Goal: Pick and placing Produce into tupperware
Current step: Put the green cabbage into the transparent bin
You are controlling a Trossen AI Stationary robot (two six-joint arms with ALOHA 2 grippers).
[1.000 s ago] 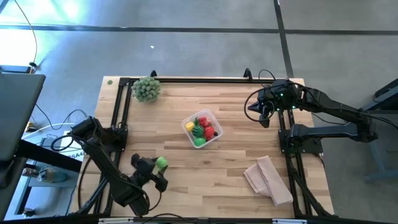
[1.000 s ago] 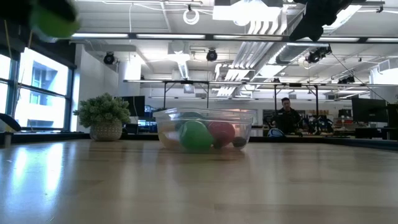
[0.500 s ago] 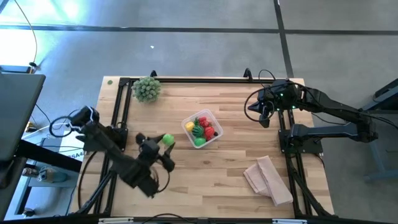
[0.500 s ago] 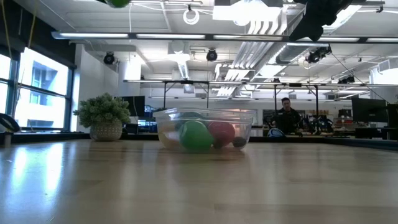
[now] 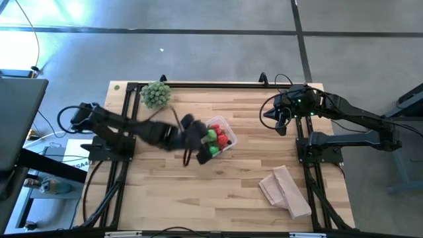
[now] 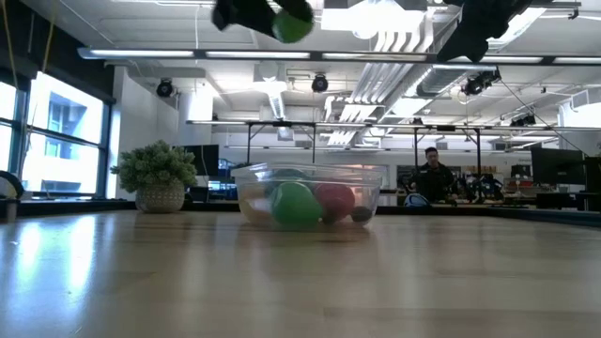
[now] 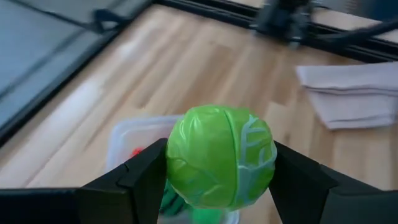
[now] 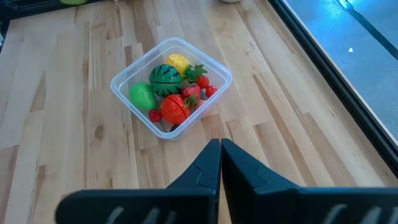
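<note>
Left wrist view: the left tool [image 7: 217,171] clasps a green cabbage-like ball [image 7: 221,155] directly above the tupperware [image 5: 215,137], apparently poised to drop it among the produce [image 8: 171,90] already inside. The right tool [image 8: 221,163], pinched empty, waits well right of the tupperware; a folded cloth [image 5: 285,190] and spiky plant [image 5: 156,94] sit clear on the desk [image 5: 251,178], obstructing nothing

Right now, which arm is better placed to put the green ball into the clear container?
The left. Its gripper already holds the green ball above the container. The right gripper is shut, empty, and waits off to the container's side.
</note>
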